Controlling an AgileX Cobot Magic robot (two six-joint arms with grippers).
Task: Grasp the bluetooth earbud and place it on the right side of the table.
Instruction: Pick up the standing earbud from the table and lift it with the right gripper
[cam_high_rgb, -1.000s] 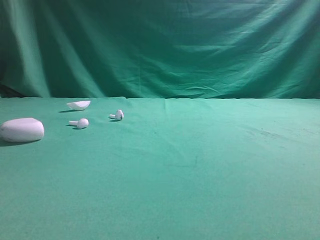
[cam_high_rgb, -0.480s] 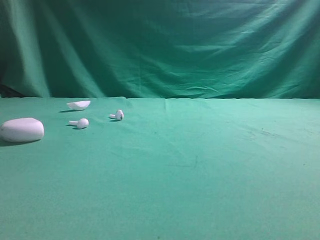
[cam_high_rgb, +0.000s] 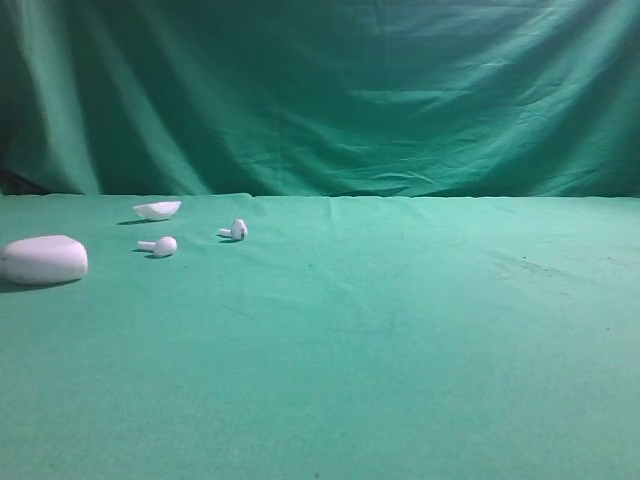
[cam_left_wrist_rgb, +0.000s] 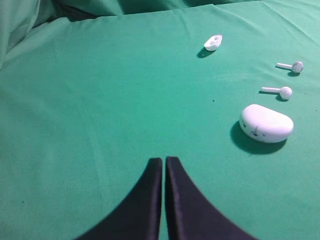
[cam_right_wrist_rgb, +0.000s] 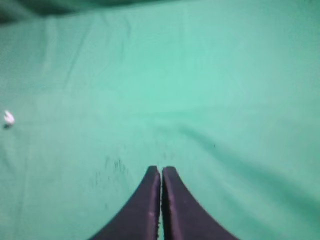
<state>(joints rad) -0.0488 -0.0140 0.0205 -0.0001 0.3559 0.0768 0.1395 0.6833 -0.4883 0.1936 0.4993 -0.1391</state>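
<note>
Earbuds lying at the left of the worktop, both pincers closed and empty

Worktop of green fabric fills the exterior high view, with a green backdrop draped behind it. Four white things sit at its left: the pebble-shaped case near the left edge, a shallow shell-like piece farther back, and two earbuds between and beside them. The nearer bluetooth earbud lies on its side just right of the case, stem pointing left; the second earbud lies a little farther right and back. No arm shows in this view

In the left wrist view, the left pincer has its two dark fingers pressed together with nothing between them, hovering above bare fabric. The case, both earbuds and the shell piece lie ahead and to the right, well apart from it

In the right wrist view, the right pincer is likewise closed tight and holds nothing, above creased fabric. A small white object shows at the far left edge, too blurred to identify
</note>
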